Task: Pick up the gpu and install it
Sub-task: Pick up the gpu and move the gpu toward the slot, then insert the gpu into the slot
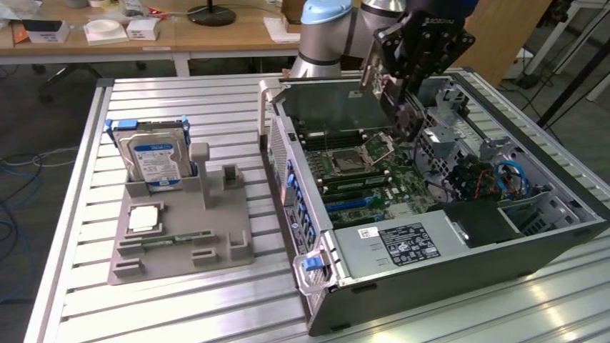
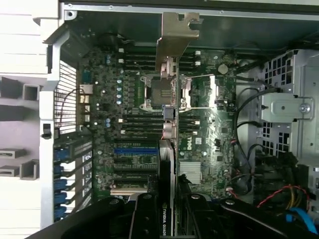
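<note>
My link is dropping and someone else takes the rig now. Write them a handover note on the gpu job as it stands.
Hand: shut on the gpu, which it holds edge-on with the bracket at the far end.
Gpu: in the air above the open case, over the motherboard near the CPU socket.
Done: gpu picked up and now over the case.
Left: it sits in no slot yet, so it is not installed.
Other: the hard drive stands in its holder at the exterior view's left.
</note>
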Robot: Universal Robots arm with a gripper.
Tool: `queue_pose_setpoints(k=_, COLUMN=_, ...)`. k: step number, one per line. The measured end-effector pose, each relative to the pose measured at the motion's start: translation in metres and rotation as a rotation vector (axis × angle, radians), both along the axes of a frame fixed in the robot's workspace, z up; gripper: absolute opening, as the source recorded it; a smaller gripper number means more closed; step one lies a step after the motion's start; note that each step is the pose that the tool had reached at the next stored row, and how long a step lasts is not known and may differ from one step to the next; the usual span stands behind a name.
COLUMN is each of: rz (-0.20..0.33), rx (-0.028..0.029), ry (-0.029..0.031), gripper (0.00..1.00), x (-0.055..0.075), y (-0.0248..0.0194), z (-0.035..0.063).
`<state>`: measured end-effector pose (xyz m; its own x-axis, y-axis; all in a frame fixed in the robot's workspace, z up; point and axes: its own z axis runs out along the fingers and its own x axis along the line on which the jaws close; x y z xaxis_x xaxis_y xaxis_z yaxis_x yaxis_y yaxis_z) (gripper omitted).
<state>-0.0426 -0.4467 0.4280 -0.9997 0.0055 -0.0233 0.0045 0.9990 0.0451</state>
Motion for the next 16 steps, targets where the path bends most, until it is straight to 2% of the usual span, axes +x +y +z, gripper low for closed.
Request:
queue_pose_setpoints(k=3, rz=0.004, rx=0.0, ry=-0.0001, gripper=0.26, x=0.0081, y=-0.0001, z=0.0)
queue_pose_setpoints(k=16, rz=0.005, rx=0.0001, ry=0.0, gripper=0.26, x=0.0078, y=0.0, z=0.0)
